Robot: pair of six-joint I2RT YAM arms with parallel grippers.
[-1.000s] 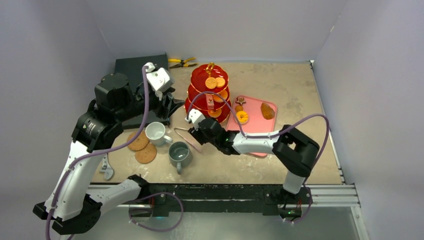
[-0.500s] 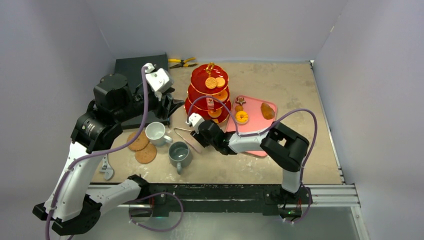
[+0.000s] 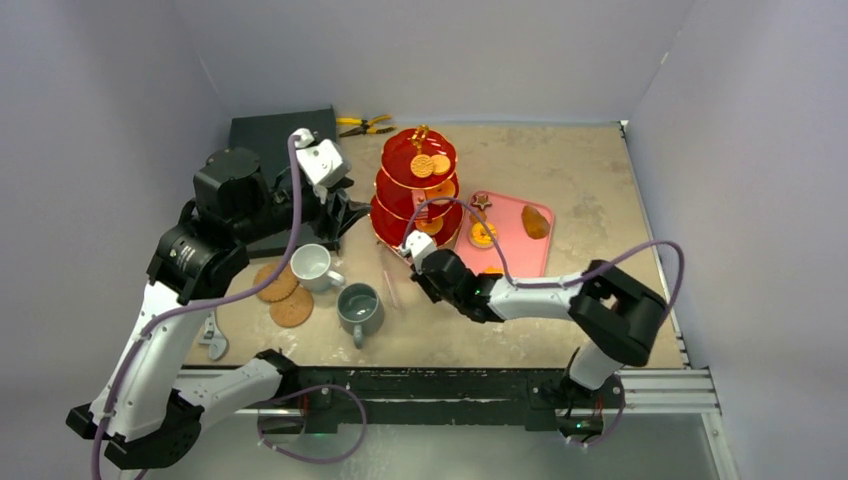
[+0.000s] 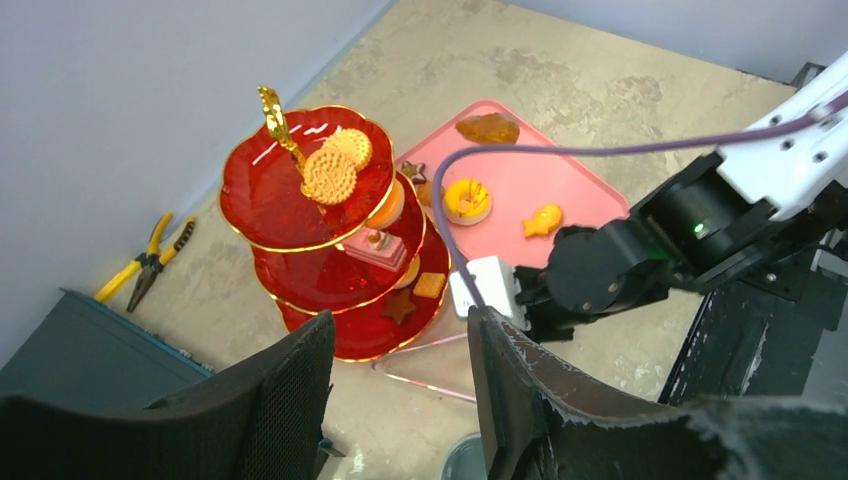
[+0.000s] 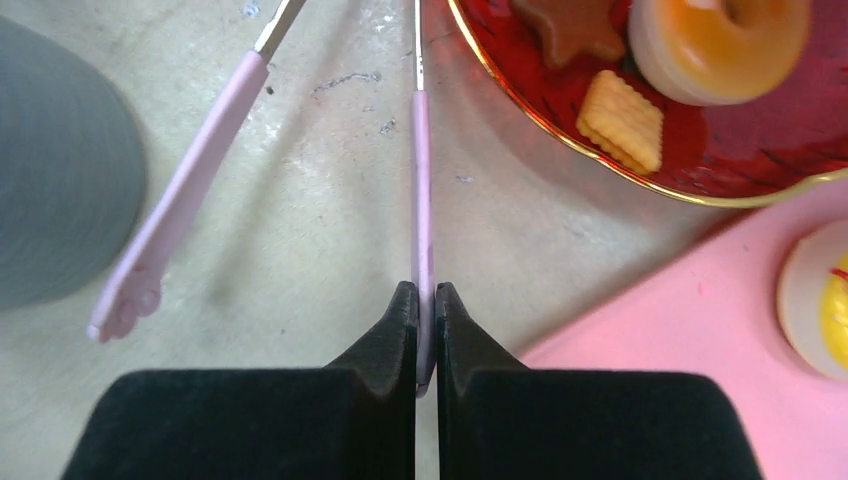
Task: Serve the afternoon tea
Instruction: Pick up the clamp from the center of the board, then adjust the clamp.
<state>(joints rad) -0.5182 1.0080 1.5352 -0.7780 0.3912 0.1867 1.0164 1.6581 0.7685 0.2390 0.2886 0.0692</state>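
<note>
**Right gripper pinches one arm of the tongs beside the stand**

The right gripper (image 5: 425,297) has its black fingers pressed together on one pink-tipped arm of the metal tongs (image 5: 421,190). The tongs' other arm spreads away to the left over the beige table (image 5: 300,260), with its tip near the grey mug (image 5: 50,170).

The red translucent three-tier stand with gold handle (image 3: 404,150) stands at the back middle of the table. It carries round orange biscuits (image 3: 422,165) on the top tier. The bottom tier holds a brown star-shaped biscuit (image 5: 570,20) and a rectangular yellow biscuit (image 5: 621,121).

A pink rectangular tray (image 3: 515,245) just right of the stand holds more pastries.

The white mug (image 3: 313,264) and the grey mug stand on the bare table, each just beside one of the two round cork coasters (image 3: 275,283).

The left gripper (image 4: 400,400) hovers in the air left of the stand, its fingers spread and holding nothing.
</note>
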